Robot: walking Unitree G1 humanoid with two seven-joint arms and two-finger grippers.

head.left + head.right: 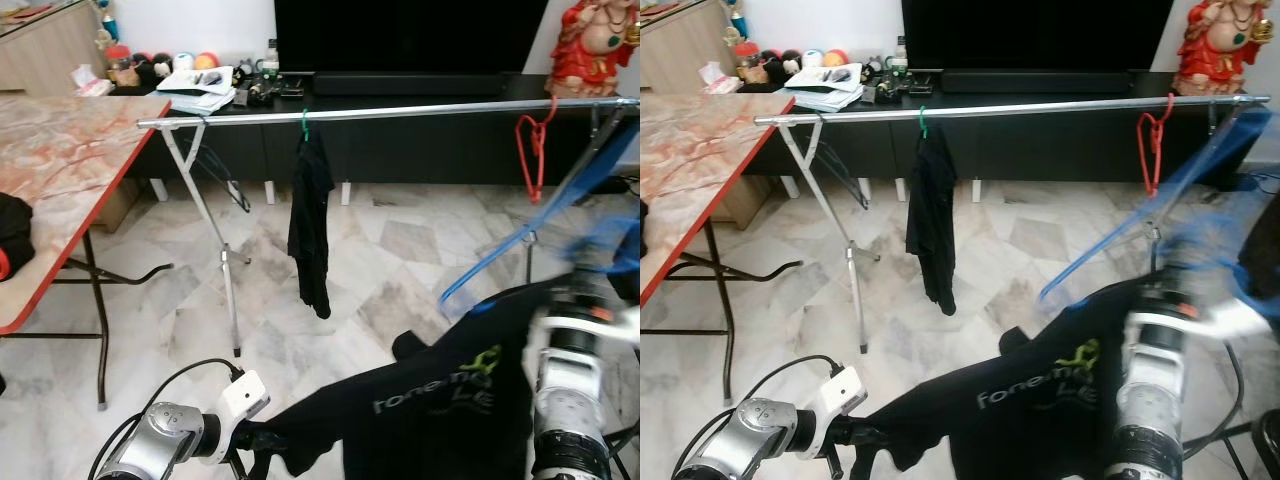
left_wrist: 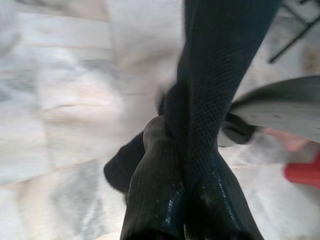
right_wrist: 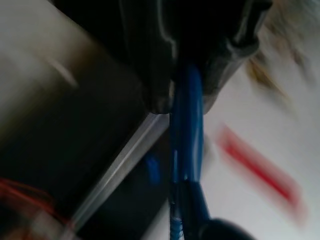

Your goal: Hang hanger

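Across the marble floor [image 1: 400, 250] ahead, the silver rail [image 1: 400, 110] runs wide, with open stretch between a hung black garment [image 1: 310, 225] and a red hanger [image 1: 532, 150]. My right gripper [image 3: 187, 100], raised and blurred, is clamped on the blue hanger [image 1: 530, 225]; my left gripper [image 2: 185, 165], low, pinches the black shirt [image 1: 420, 410].

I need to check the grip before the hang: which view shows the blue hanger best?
The right wrist view: the blue hanger sits clamped between the right gripper fingers, close up though blurred. Both eye views show its long blue arm slanting up toward the rail, motion-blurred, grip hidden.
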